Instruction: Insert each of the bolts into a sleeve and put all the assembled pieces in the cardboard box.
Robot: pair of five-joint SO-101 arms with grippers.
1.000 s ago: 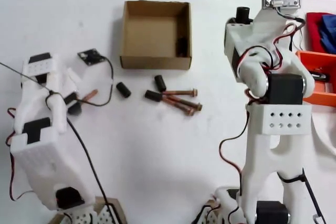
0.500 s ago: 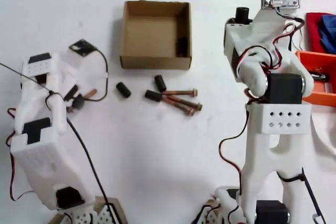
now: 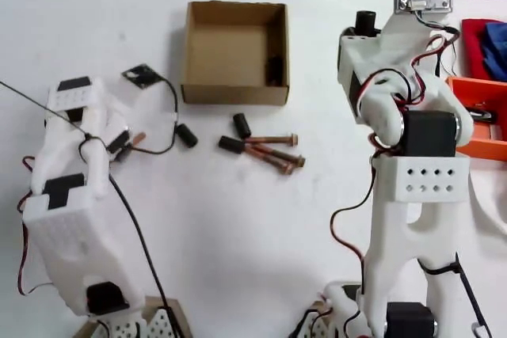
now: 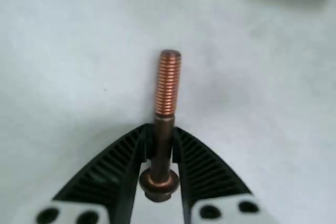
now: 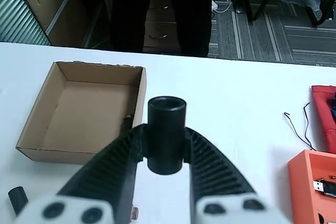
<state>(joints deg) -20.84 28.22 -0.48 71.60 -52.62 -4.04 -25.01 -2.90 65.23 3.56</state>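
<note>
One bolt (image 4: 168, 85) clamped in the left gripper (image 4: 163, 129), threads outward; a sleeve (image 5: 167, 114) clamped in the right gripper (image 5: 164, 136).

The left arm (image 3: 63, 227) has swung a little to the right and toward the far side of the table over the last second, and its black-capped upper block now sits farther right than before. The left gripper (image 3: 119, 146) has gone with it, carrying the copper bolt (image 3: 136, 140), whose tip has come no nearer the loose sleeve (image 3: 187, 134). The small camera board (image 3: 142, 77) on that wrist drifted left and farther away half a second ago and has since come back to the right. Its black cable (image 3: 170, 108) has swept right too, and the loop now appears to reach the end of that sleeve.
</note>
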